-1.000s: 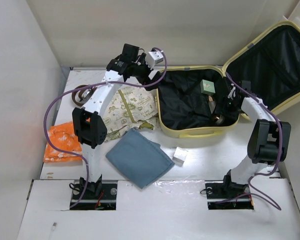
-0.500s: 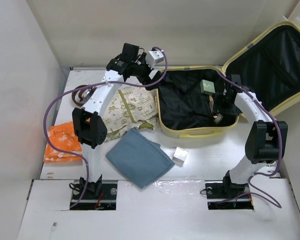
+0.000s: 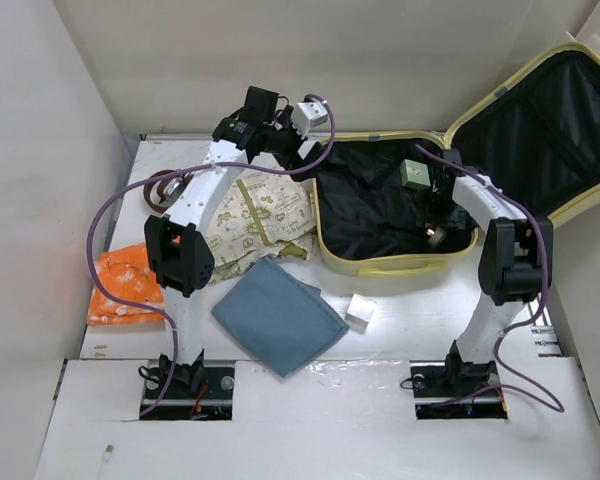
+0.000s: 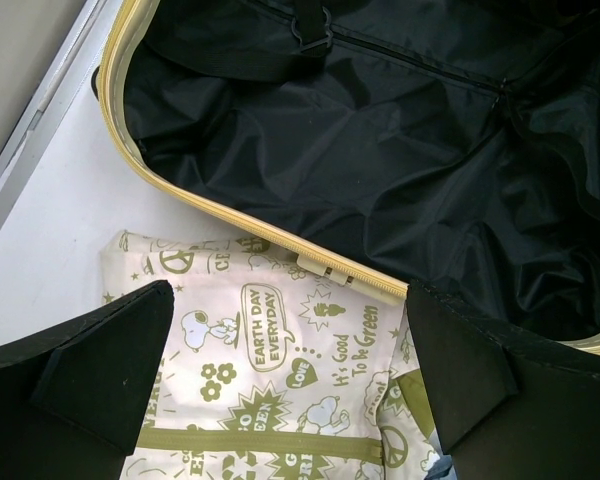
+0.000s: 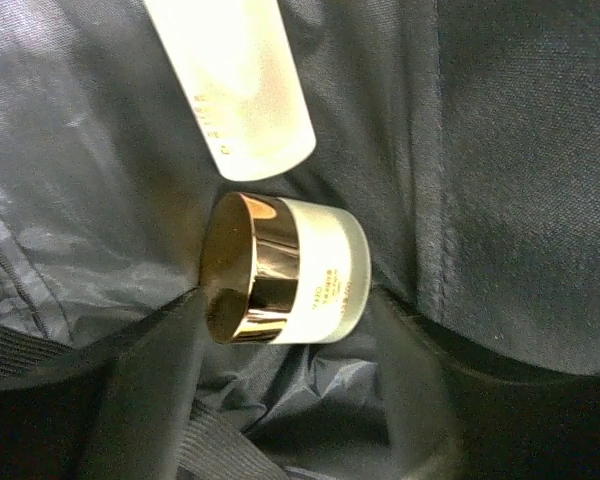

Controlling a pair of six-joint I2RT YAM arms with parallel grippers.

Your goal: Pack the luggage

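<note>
The pale yellow luggage (image 3: pixel 380 262) lies open at the right, its lid (image 3: pixel 555 125) propped up, and its black lining fills the upper right of the left wrist view (image 4: pixel 380 150). My right gripper (image 3: pixel 435 205) is inside it, open. Just off its fingertips (image 5: pixel 285 335), a frosted jar with a gold lid (image 5: pixel 290 285) lies on its side on the lining, beside a white tube (image 5: pixel 235 80). The jar also shows in the top view (image 3: pixel 434 237). My left gripper (image 3: pixel 305 150) is open and empty, above the case's left rim (image 4: pixel 280 245) and a cream printed bag (image 4: pixel 270 400).
A small green box (image 3: pixel 414 174) lies in the case. On the table are the cream printed bag (image 3: pixel 255 225), a folded blue-grey cloth (image 3: pixel 278 315), a small white box (image 3: pixel 360 312), an orange pouch (image 3: pixel 125 285) and a brown round item (image 3: pixel 165 188). Walls enclose the table.
My right gripper has closed a little, still down by the jar lying on the lining. The left arm has not moved.
</note>
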